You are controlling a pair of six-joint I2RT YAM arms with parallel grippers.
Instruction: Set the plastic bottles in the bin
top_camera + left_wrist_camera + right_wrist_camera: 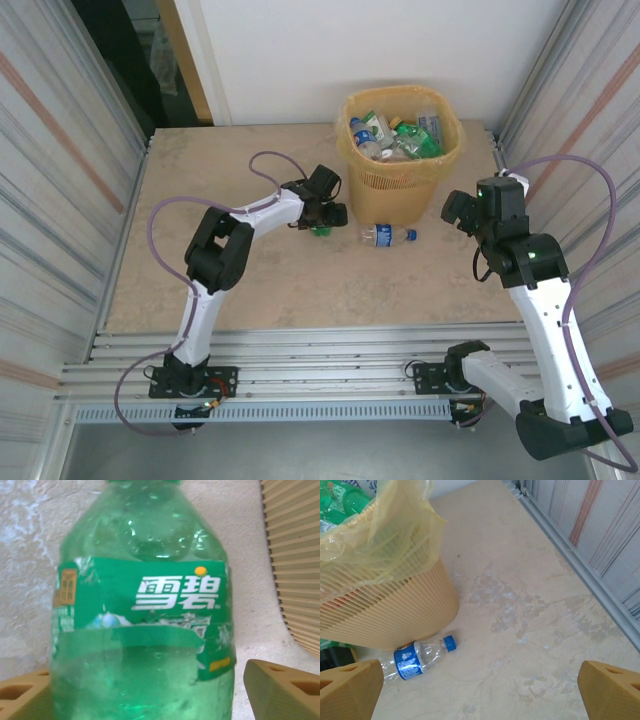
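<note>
The left tool (328,213) is straddling a green bottle (145,630), its jaws parted and a sliver of tabletop (250,290) showing beside one finger. The green label is showing "雪碧" in white. The bottle is sitting just beside the bin (400,175), which is holding more bottles. The right tool (480,690) is hanging wide open near a clear, blue-labelled bottle (417,659) lying by the bin's foot.

The green bottle (142,630) wears a green label (150,602) with the white Chinese characters 雪碧 under a yellow dot, beside a small yellow panel (66,590) of unreadable print, while on the clear bottle (420,657) a blue label (406,664) shows white marks too blurred to read.
</note>
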